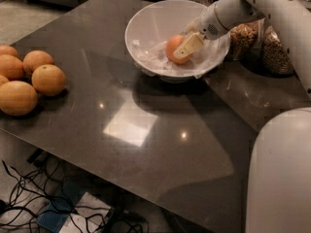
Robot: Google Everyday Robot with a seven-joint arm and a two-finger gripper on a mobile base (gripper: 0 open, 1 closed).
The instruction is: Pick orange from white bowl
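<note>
The orange [172, 51] lies inside the white bowl [146, 18] at the far middle of the dark table, resting on crumpled white lining. My gripper [186, 39] reaches into the bowl from the right. One pale finger [190, 44] lies across the orange's right side, and the other is behind the fruit. The gripper is still mostly open at the orange, which sits low in the bowl.
Several larger oranges [48, 79] are piled at the table's left edge. Two glass jars of nuts [243, 35] [274, 52] stand to the right of the bowl. My white body [282, 174] fills the lower right. Cables [29, 203] lie on the floor in front.
</note>
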